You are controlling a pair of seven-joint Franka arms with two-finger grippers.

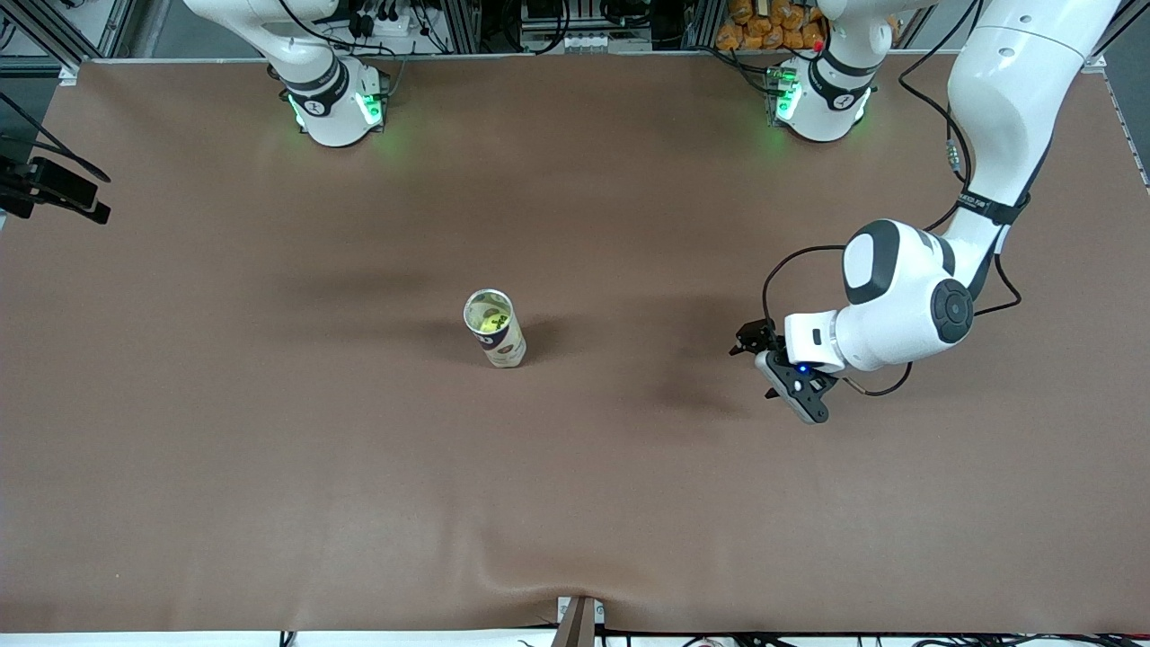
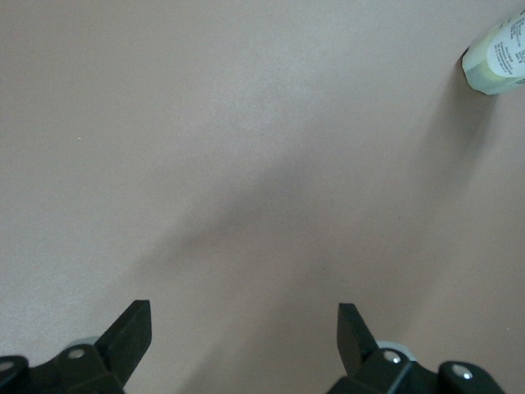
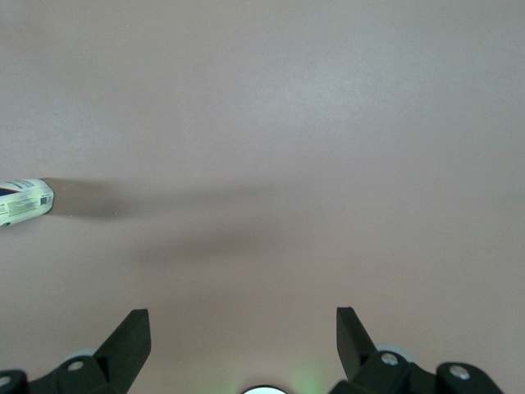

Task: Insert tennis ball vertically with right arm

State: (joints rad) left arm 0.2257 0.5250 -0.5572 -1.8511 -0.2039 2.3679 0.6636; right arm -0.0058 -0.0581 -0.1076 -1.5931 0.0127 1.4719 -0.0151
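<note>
**A:** Where is the tennis ball (image 1: 490,318)?

**B:** A yellow-green ball shows down inside the open mouth of the tube (image 1: 495,329), which stands in the middle of the front frame on the brown surface (image 1: 269,449). No loose ball lies anywhere on the surface that I can see.

**A:** How does the tube lie?

**B:** It stands upright with its long axis vertical and its mouth facing up. Any drop into it, or any lift out of it, has to run straight along that line from above.

**A:** And the right tool (image 3: 244,316)?

**B:** It appears in the right wrist view and at the left edge of the front frame. Its two black fingers are spread wide with nothing between them, over bare surface. The right arm (image 1: 314,54) comes in at the left of the front frame, with its tool held high over the surface.

**A:** Which arm is nearer the tube?

**B:** The left arm. The left tool (image 1: 771,368) hangs over the surface toward the left arm's end, well apart from the tube, with its fingers wide and empty. That arm seems to be waiting.

**A:** Anything hard to make out?

**B:** Both wrist views show only one end of the tube, cut off at the frame edge. The label print can't be read. How deep the ball sits is a guess too; I'd judge it rests low inside.
</note>
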